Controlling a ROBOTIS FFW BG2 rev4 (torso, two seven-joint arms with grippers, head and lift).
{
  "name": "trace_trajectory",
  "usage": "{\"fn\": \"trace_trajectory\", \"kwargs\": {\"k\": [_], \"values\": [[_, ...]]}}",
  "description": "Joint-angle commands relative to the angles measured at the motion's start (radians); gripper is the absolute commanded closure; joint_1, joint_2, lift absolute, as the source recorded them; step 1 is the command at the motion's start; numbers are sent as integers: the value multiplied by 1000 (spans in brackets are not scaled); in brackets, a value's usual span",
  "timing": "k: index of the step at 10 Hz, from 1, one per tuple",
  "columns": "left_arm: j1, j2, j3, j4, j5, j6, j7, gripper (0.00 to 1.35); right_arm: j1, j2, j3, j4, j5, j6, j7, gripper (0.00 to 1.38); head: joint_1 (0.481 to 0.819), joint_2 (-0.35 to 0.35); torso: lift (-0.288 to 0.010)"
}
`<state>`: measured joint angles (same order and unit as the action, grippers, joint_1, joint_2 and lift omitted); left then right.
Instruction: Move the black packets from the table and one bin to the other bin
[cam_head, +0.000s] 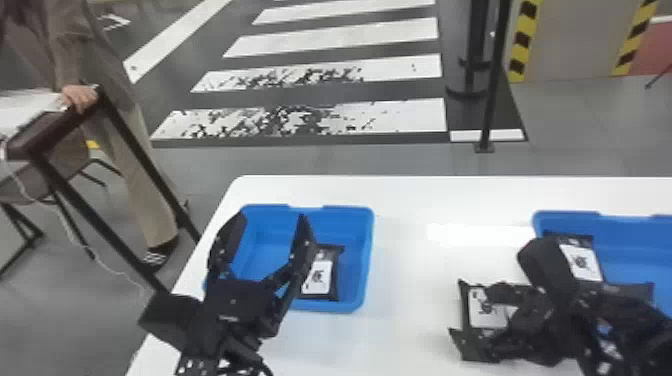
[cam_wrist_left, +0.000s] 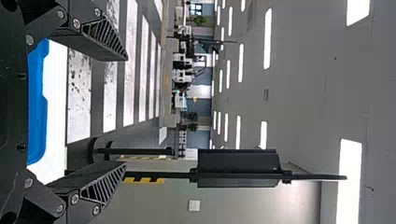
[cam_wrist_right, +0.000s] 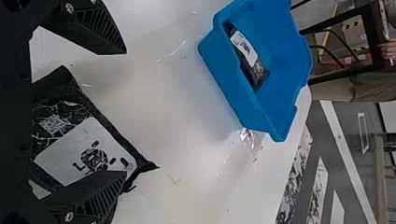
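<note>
"Starting from the left, what to note?"
"Outboard of the left gripper (cam_head: 270, 219), beyond the edge of the white table (cam_head: 410, 260), a dark metal frame (cam_head: 65, 126)."
"And with that left gripper?"
"Poised over the left bin (cam_head: 370, 235), with jaws spread wide and nothing between. Same in the left wrist view: wide apart, and empty."
"Any packet near?"
"Yes, just to the right of those jaws, partly behind the right-hand finger: a black packet with a white label (cam_head: 320, 280), lying in the left bin."
"Further right?"
"Bare tabletop between the two sets of jaws, then the right gripper (cam_head: 471, 311), low over the table with jaws parted, not closed on anything."
"Over what?"
"Over a labelled packet on the table (cam_wrist_right: 84, 149), lying between the fingers. In the right wrist view, overlapped by one finger and well clear of the other. Impossible to tell whether touched."
"And last?"
"Beyond and to the right of the right jaws, the right bin (cam_head: 630, 250), holding another labelled packet (cam_head: 582, 262), partly hidden by the arm. Just beside, the dark edge of what looks like one more (cam_head: 632, 291)."
</note>
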<state>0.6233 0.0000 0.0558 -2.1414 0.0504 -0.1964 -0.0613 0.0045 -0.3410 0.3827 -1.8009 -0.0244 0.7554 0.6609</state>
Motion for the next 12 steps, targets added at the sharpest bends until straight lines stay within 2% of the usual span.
{"fn": "trace_trajectory", "kwargs": {"k": [1, 7, 9, 12], "values": [[-2, -3, -2, 5, -1, -2, 0, 254, -22, -3, 30, -2, 20, 52, -3, 96, 695, 243, -110], [-5, -3, -4, 15, 3, -2, 0, 256, -49, -6, 68, -78, 122, 283, -27, 91, 695, 215, -110], [-7, -3, -6, 20, 5, -5, 0, 256, -54, -7, 78, -75, 130, 293, -30, 90, 695, 208, -110], [-10, -3, -6, 22, 5, -7, -2, 256, -56, -7, 76, -66, 136, 241, -37, 98, 695, 207, -110]]}}
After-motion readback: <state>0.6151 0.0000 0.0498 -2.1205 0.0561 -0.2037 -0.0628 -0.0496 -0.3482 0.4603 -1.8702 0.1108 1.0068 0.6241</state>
